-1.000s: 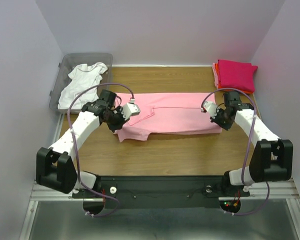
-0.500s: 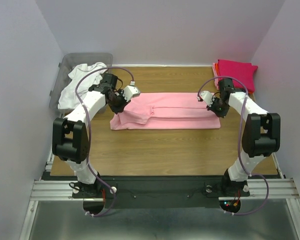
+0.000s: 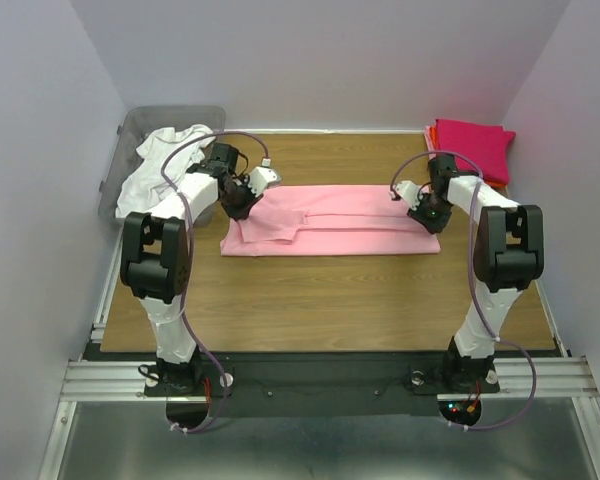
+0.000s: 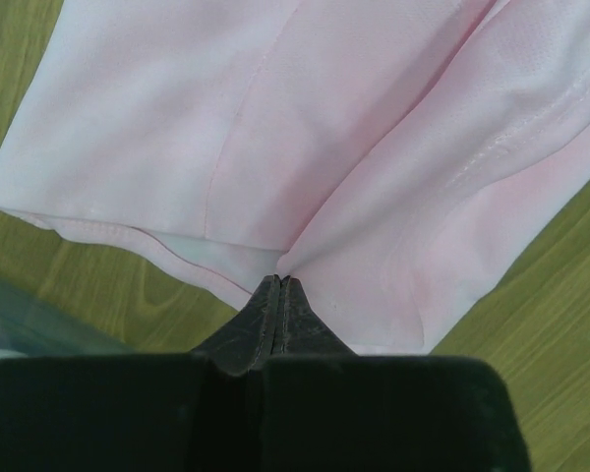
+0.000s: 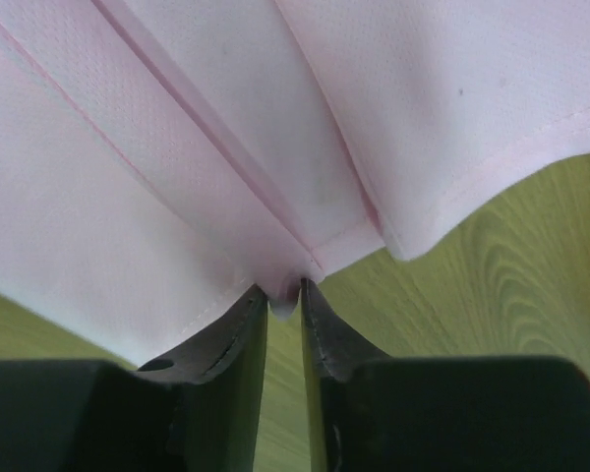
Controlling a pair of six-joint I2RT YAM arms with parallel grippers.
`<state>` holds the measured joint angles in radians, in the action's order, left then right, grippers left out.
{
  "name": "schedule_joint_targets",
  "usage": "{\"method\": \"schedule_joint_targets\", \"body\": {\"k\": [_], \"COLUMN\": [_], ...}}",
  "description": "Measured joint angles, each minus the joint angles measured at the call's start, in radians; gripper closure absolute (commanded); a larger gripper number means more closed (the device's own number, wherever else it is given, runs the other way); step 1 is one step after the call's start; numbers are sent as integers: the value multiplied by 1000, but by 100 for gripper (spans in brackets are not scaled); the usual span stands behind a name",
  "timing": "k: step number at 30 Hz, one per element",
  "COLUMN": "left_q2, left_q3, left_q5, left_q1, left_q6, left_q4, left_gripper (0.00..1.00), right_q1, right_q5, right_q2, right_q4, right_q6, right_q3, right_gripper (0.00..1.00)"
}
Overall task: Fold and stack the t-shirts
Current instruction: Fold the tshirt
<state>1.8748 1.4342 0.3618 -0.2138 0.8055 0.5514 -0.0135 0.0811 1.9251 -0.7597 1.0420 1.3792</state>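
Note:
The light pink t-shirt [image 3: 330,222] lies as a long folded band across the middle of the table. My left gripper [image 3: 242,198] is at its left end, shut on a pinch of the pink cloth [image 4: 324,128], with the jaws pressed together at the tips [image 4: 279,280]. At the shirt's right end my right gripper [image 3: 421,211] has its jaws slightly apart. A small tip of the pink hem [image 5: 226,128] sits loosely between the fingertips [image 5: 284,290]. A white t-shirt [image 3: 160,165] lies crumpled in the bin. Folded magenta [image 3: 472,148] and orange [image 3: 431,140] shirts are stacked at the far right.
The clear grey plastic bin [image 3: 130,130] stands at the far left corner, partly off the table. Purple walls close in the left, right and back. Bare wood [image 3: 330,300] lies between the shirt and the arm bases.
Both grippers moved toward the far side with the shirt's edge, leaving it a narrower band. The right jaws have parted; the left stayed shut.

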Motion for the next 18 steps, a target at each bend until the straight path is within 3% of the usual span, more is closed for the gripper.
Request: {"method": "schedule_joint_targets", "body": {"k": [1,2,6,12,18], "left_q2": [7,16,30,-4,-212], "left_q3": [1,1,6,-3,-169], "left_q5": [0,-1,-9,-10,-8], "left_q1": [0,2,13,64,91], "left_q6": [-2,-8,-47,-112,-141], "left_q4": [-6,-14,-39,-66,-70], "left_gripper": [90,73,56,54,48], "right_q1": [0,0,1,22,33], "right_q5": [-5,-8,-16,-14,3], "right_q2": [9,17,21,-31,-163], "right_q4": [5,11,13,34,33], "right_q6": [-6,-10,-51,-144,-259], "right_q3": [0,0,33,51,-35], "right_gripper": [62,56,51,48,46]}}
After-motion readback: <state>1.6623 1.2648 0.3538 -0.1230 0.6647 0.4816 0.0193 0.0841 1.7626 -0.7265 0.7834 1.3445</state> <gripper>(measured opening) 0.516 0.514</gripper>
